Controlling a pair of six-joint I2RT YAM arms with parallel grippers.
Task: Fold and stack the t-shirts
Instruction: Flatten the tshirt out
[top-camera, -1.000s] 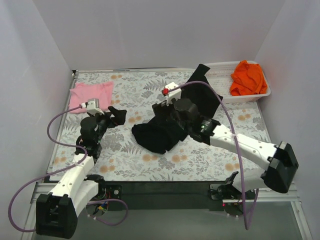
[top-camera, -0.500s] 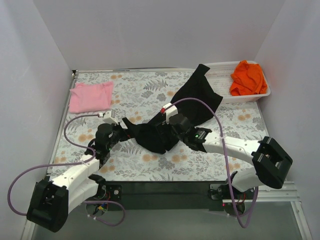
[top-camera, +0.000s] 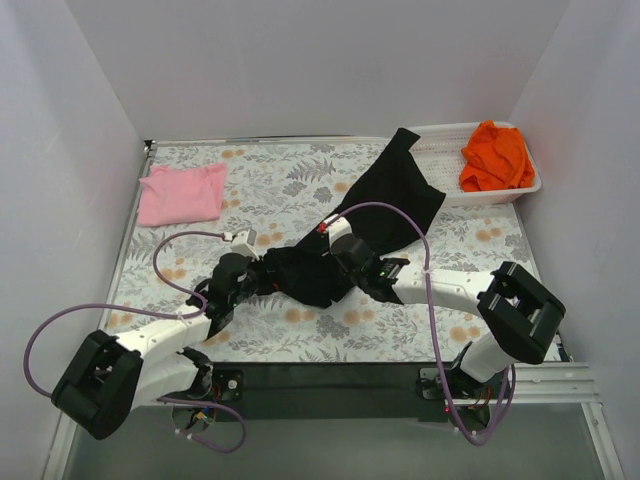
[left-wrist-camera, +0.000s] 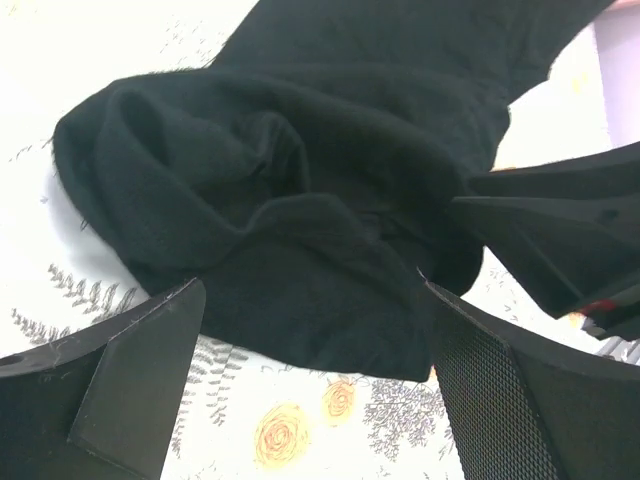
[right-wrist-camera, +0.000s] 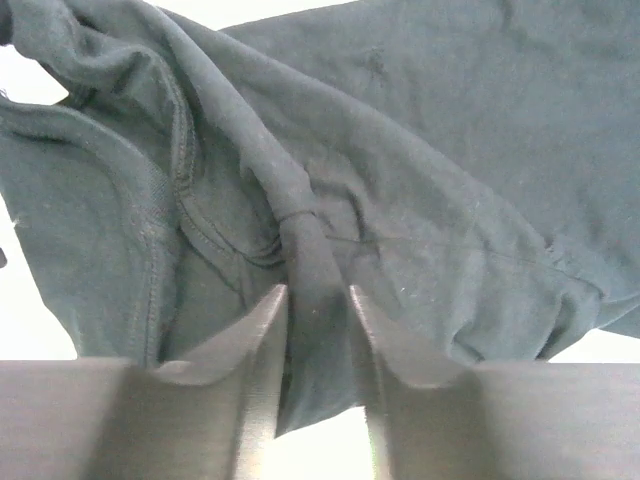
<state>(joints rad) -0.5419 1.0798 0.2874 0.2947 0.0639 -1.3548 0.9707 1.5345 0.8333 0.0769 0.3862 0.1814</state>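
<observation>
Operator: Tees, top view?
Spotter: Black tee (top-camera: 390, 195) runs from the middle of the table (top-camera: 290, 170) to the basket (top-camera: 440, 150), which holds the orange tee (top-camera: 495, 155). Pink tee (top-camera: 180, 192) lies far left. Left gripper (top-camera: 268, 273) and right gripper (top-camera: 324, 272) meet at the black bunch.
Operator: Left wrist?
Spotter: Fingers (left-wrist-camera: 120, 390) spread wide, the bunch between them, ungripped.
Operator: Right wrist?
Spotter: Fingers (right-wrist-camera: 255, 350) pinch a black fold.

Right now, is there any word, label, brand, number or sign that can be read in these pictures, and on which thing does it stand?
None can be read in any view.
The black t-shirt, the pink t-shirt and the orange t-shirt show no print or tag.
The white basket shows no writing.
The table cover has only a flower pattern.
</observation>
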